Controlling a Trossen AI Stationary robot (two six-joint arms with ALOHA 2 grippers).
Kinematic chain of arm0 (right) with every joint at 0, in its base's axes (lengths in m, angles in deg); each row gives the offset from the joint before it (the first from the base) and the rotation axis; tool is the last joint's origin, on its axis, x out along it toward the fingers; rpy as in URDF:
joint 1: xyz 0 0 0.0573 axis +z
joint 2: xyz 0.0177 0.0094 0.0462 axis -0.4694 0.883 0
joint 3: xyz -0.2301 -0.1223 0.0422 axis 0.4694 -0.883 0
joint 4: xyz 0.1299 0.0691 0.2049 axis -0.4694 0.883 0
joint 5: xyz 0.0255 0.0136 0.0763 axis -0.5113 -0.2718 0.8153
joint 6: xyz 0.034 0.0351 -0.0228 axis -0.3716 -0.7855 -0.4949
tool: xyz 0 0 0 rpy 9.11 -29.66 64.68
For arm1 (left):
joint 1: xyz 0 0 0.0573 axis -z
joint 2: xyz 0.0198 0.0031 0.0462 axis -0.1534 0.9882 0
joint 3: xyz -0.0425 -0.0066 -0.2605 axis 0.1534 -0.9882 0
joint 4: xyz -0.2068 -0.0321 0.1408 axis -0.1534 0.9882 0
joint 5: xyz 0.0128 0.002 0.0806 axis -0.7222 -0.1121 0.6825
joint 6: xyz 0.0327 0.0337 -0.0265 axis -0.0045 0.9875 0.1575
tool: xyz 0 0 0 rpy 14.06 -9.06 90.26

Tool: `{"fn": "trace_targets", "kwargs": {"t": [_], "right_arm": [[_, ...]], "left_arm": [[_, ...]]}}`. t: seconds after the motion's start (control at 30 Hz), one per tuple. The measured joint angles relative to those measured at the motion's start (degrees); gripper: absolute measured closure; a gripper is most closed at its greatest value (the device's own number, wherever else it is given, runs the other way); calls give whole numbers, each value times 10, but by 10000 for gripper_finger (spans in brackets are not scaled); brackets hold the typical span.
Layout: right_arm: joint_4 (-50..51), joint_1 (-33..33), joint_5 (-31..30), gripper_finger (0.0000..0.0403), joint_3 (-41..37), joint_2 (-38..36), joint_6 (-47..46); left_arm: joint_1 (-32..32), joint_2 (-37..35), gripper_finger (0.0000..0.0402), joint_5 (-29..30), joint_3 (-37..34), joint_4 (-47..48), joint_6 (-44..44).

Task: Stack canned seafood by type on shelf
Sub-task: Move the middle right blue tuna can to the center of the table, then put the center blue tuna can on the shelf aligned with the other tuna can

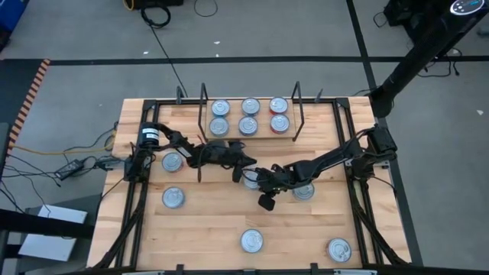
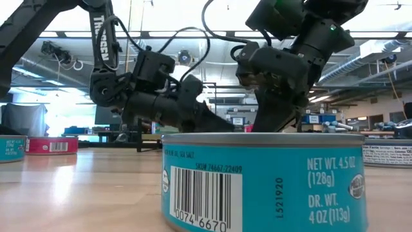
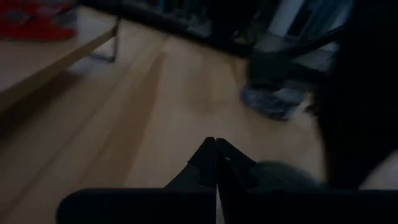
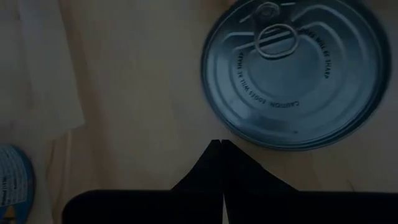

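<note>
Six tins [image 1: 247, 116] sit on the shelf [image 1: 248, 136] by the desk's [image 1: 214, 218] far edge. Loose tins [image 1: 252, 241] dot the desk. Left gripper [image 1: 246, 160] and right gripper [image 1: 258, 177], both clenched and empty, crowd the middle, a tin [image 1: 304, 191] just beside the right arm.

Wrist views dim, the left one blurred; low view backlit by ceiling lights.

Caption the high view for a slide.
Six tins sit on the shelf, six on the tabletop; left gripper and right gripper meet mid-table, shut.

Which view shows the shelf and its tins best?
The high view: the whole shelf shows from above, with six tins in two rows between its wire uprights. The left wrist view catches only one board edge with a red tin. The low view hides it behind the arms; the right wrist view misses it.
</note>
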Motion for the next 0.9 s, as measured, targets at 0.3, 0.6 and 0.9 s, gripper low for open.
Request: {"fn": "trace_targets", "kwargs": {"t": [0.3, 0.6, 0.9], "right_arm": [[-10, 0, 0, 400, 0, 0, 4], [-63, -12, 10, 400, 0, 18, 17], [-72, -25, 17, 400, 5, 3, 15]], "left_arm": [[-4, 0, 399, 14, 0, 84, 48], [20, -1, 399, 8, 1, 116, 68], [25, -2, 399, 7, 2, 128, 64]]}}
